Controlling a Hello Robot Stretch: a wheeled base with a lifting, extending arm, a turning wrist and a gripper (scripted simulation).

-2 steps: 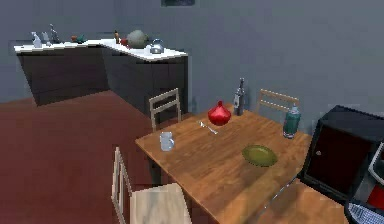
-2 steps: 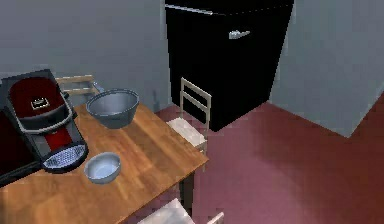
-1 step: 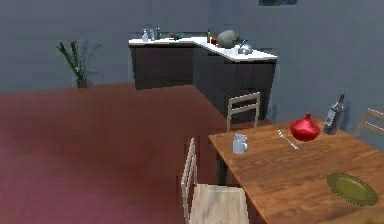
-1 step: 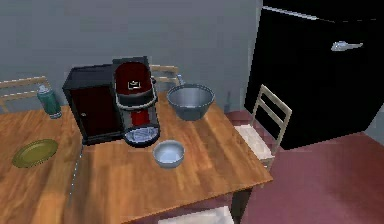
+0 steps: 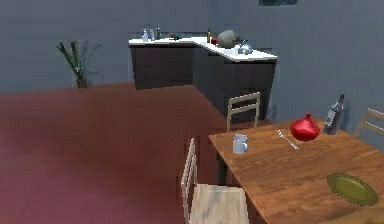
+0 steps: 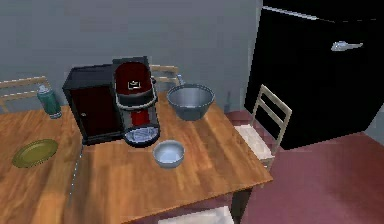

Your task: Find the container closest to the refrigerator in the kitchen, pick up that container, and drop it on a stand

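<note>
A black refrigerator (image 6: pixel 320 75) fills the arm side view's right. Left of it stands a wooden table (image 6: pixel 215 165). On the table's far right part, nearest the refrigerator, sits a large grey-blue bowl (image 6: pixel 190 100). A smaller grey-blue bowl (image 6: pixel 169 154) lies nearer the table's middle, just in front of a black and red coffee machine (image 6: pixel 120 100).
A green plate (image 6: pixel 35 153) and a teal bottle (image 6: pixel 45 100) sit at the table's left. A light chair (image 6: pixel 265 125) stands between table and refrigerator. In the forward view, a wooden table (image 5: pixel 290 170) carries a red vase (image 5: pixel 305 127), a bottle (image 5: pixel 336 113), a cup (image 5: pixel 240 143) and a plate (image 5: pixel 352 187). Kitchen counters (image 5: pixel 200 60) stand at the back across open red floor.
</note>
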